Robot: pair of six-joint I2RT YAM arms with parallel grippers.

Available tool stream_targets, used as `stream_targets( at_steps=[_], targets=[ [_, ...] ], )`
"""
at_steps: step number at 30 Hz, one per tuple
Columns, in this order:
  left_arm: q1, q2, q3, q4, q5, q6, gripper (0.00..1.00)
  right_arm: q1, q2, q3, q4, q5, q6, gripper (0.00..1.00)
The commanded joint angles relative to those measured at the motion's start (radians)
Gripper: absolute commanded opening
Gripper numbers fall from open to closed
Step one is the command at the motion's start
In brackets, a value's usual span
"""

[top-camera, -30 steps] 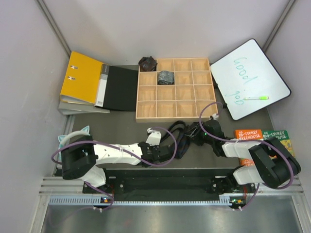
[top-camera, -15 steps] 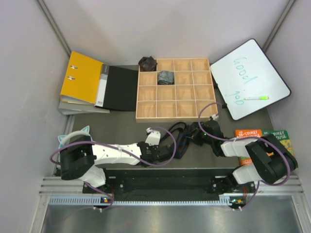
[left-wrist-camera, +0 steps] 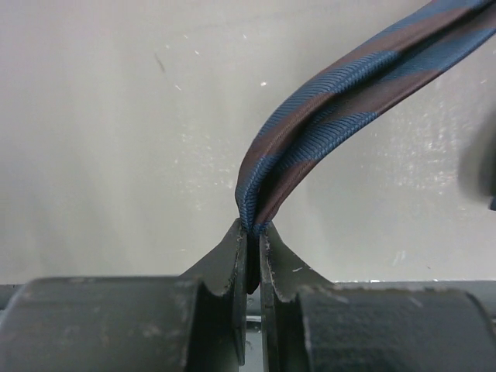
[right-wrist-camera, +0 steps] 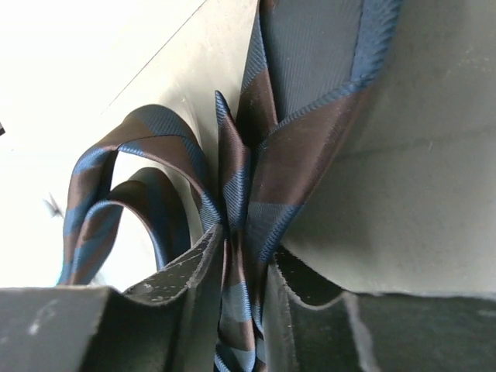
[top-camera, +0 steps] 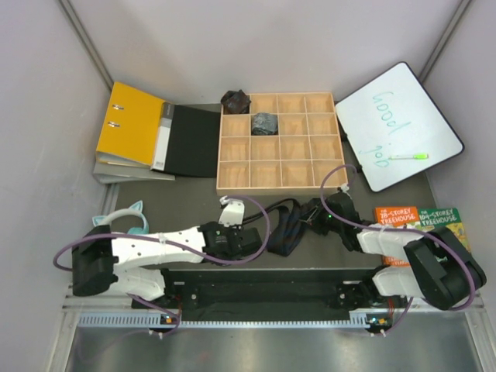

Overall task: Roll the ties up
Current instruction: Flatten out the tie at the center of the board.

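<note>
**Tie pinched at both ends, roll looks barely started**

Top view: the striped tie (top-camera: 285, 232) lies bunched on the worktop (top-camera: 194, 198) between the left tool (top-camera: 262, 235) and right tool (top-camera: 308, 217). It's just in front of the wooden tray (top-camera: 279, 174), which holds two dark rough lumps (top-camera: 264, 123) near its far-left corner.

Left wrist: the tool is clamped on a thin folded edge, so I'd guess one tug slips it free.

Right wrist: the tool is closed on a crumpled wad with loose loops, so the roll could come out lopsided.

The books (top-camera: 397, 214) sit close by the right arm.
</note>
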Motion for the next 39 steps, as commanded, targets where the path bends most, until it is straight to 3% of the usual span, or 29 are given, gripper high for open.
stream_targets(
  at_steps=[1, 10, 12, 14, 16, 24, 29, 32, 36, 39],
  targets=[
    [0.004, -0.069, 0.009, -0.048, -0.046, -0.019, 0.0, 0.01, 0.025, -0.03, -0.024, 0.021, -0.026, 0.27],
    [0.003, -0.04, -0.01, -0.034, -0.029, -0.034, 0.0, 0.01, 0.126, -0.03, 0.056, -0.009, -0.007, 0.28],
    [0.004, -0.043, -0.007, -0.039, -0.032, -0.031, 0.0, 0.009, 0.126, -0.028, 0.059, -0.009, -0.007, 0.34],
    [0.003, -0.048, 0.007, -0.08, -0.049, -0.042, 0.0, 0.01, 0.125, -0.027, 0.051, -0.006, -0.009, 0.47],
    [0.003, -0.054, 0.03, -0.128, -0.064, -0.083, 0.0, 0.009, 0.116, -0.027, 0.044, 0.001, -0.009, 0.5],
    [0.004, -0.147, -0.013, -0.182, -0.063, -0.131, 0.0, 0.01, 0.103, -0.03, 0.041, 0.023, -0.001, 0.48],
    [0.003, -0.158, -0.038, -0.157, -0.048, -0.137, 0.0, 0.01, 0.143, -0.022, 0.067, 0.006, -0.001, 0.38],
    [0.004, -0.15, -0.035, -0.148, -0.046, -0.131, 0.0, 0.01, 0.174, -0.025, 0.097, -0.002, 0.0, 0.25],
    [0.004, -0.138, -0.024, -0.133, -0.049, -0.108, 0.0, 0.01, 0.224, -0.013, 0.145, -0.025, 0.0, 0.0],
    [0.004, -0.129, -0.01, -0.123, -0.055, -0.085, 0.0, 0.01, 0.25, 0.012, 0.191, -0.061, -0.004, 0.0]
  ],
)
